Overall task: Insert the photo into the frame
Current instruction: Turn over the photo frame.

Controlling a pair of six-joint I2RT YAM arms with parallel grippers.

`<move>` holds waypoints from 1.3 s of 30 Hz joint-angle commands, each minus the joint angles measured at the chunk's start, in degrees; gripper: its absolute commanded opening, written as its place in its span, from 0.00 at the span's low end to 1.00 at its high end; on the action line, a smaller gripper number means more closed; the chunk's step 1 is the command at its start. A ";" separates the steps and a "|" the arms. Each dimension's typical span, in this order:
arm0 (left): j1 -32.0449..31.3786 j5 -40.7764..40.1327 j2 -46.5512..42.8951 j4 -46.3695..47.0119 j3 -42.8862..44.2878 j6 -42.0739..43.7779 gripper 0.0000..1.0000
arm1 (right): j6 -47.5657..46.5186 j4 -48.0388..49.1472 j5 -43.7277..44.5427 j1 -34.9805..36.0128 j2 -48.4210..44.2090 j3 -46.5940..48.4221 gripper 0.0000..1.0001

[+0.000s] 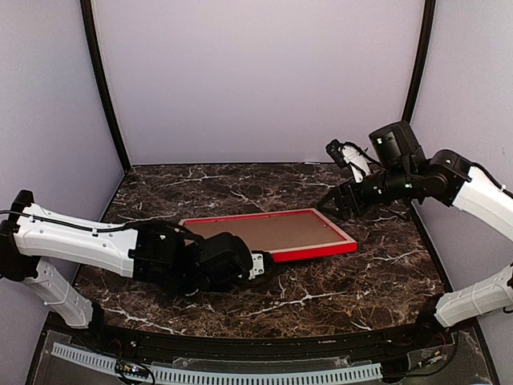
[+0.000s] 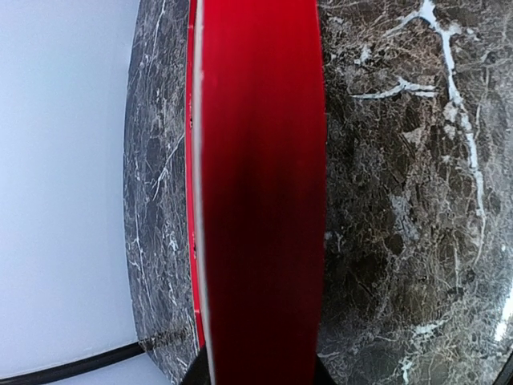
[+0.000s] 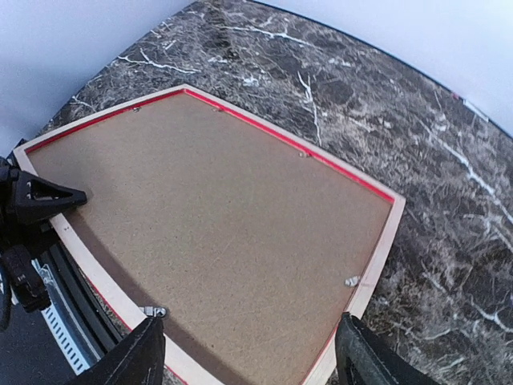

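Note:
The frame (image 1: 317, 250) is held back side up above the table, with a red outer edge, a pale wood rim (image 3: 385, 233) and a brown backing board (image 3: 216, 216) inside it. My left gripper (image 1: 258, 266) is shut on the frame's near left edge; in the left wrist view the red edge (image 2: 260, 192) runs between the jaws (image 2: 260, 377). My right gripper (image 1: 341, 200) is open and empty, hovering above the frame's far right end, its fingers (image 3: 136, 357) spread over the rim. No photo is in view.
Small metal clips (image 3: 154, 310) (image 3: 351, 281) sit on the inner rim of the frame. The dark marble table (image 1: 361, 281) is walled by pale panels at the back and sides. A black rail runs along the table's near edge (image 1: 240, 341).

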 commanded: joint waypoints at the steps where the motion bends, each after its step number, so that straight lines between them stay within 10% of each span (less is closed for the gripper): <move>1: 0.86 6.35 -5.94 -1.38 5.47 2.25 0.10 | -7.07 4.01 4.97 5.95 -2.59 -0.36 0.74; 23: 9.93 17.68 -6.40 -13.68 18.22 10.96 0.07 | -17.26 -2.75 20.42 23.22 7.82 5.70 0.71; 39: 11.32 20.08 -7.93 -12.32 17.16 12.35 0.17 | -18.68 -5.58 25.14 24.45 10.93 7.59 0.37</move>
